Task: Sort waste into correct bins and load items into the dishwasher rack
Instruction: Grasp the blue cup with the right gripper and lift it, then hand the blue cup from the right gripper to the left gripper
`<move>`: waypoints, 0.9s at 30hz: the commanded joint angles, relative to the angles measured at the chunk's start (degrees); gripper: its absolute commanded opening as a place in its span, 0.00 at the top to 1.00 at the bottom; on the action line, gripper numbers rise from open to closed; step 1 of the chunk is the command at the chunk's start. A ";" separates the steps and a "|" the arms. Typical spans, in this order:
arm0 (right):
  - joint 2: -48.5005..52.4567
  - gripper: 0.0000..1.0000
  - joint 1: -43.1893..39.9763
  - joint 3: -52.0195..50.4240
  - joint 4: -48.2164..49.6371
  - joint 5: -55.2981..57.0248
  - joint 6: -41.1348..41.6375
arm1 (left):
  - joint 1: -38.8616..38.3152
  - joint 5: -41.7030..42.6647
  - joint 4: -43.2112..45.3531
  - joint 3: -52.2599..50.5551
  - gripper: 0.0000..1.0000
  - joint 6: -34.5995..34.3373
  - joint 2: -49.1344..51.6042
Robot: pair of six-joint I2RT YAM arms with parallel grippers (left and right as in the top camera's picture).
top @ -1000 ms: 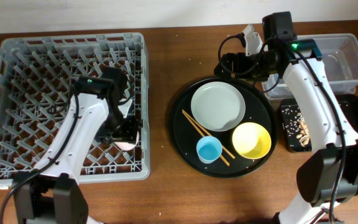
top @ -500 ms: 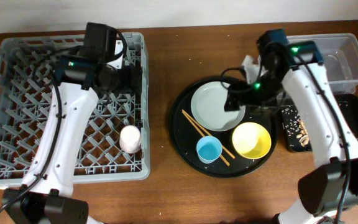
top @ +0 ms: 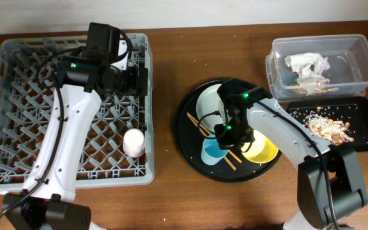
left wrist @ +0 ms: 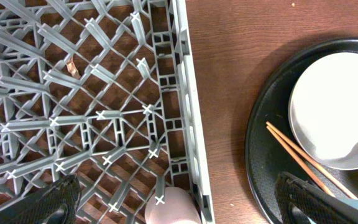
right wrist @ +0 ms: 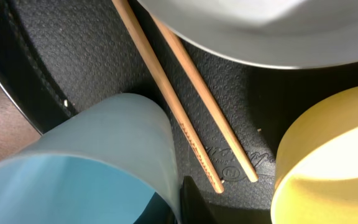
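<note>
My right gripper is down over the round tray and shut on the rim of the light blue cup, one finger inside the wall and one finger outside. The chopsticks lie beside the cup, with the yellow bowl to the right and the grey plate beyond. My left gripper hangs wide open above the grey dishwasher rack, near its right wall. The pink cup stands free in the rack. The white tissue lies in the clear tub.
The shallow black tray at the right holds rice grains and brown chunks. The large round black tray carries the plate, bowl and chopsticks. Bare brown tabletop runs between rack and round tray.
My left gripper let go of the pink cup and rose toward the rack's far side. My right arm came down from above the grey plate and shut on the blue cup.
</note>
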 commanded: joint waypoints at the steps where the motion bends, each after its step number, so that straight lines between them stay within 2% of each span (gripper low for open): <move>1: -1.03 0.96 -0.28 1.38 -0.44 -2.97 0.24 | -0.07 4.07 -0.22 0.57 0.01 -0.15 0.02; 4: -7.06 0.96 -3.45 12.68 2.12 -10.69 0.24 | 1.92 19.96 0.02 0.59 0.01 0.15 0.02; 6: -10.38 0.96 -8.02 15.89 14.34 -17.42 3.72 | 9.42 45.86 1.49 0.57 0.01 7.78 0.02; 9: -8.17 0.96 -9.64 15.85 27.50 -32.63 5.40 | 16.37 67.69 1.42 0.52 0.01 15.19 0.07; 13: -4.96 0.96 -9.55 15.85 38.56 -47.50 5.64 | 17.14 83.45 1.44 0.50 0.01 21.03 2.67; 18: -4.81 0.96 -9.44 15.85 43.54 -51.52 5.62 | 14.73 88.11 1.49 0.26 0.01 21.20 9.07; 24: -2.45 0.96 -1.97 15.85 46.31 -46.88 5.60 | 7.80 89.53 1.64 0.26 0.01 20.68 10.43; 26: -1.11 0.96 -1.55 15.85 47.36 -46.95 6.27 | 7.13 89.53 1.62 0.26 0.05 20.20 10.40; 27: -0.63 0.96 -1.55 15.85 47.91 -46.95 6.27 | 6.88 89.53 1.62 0.26 0.10 20.09 10.43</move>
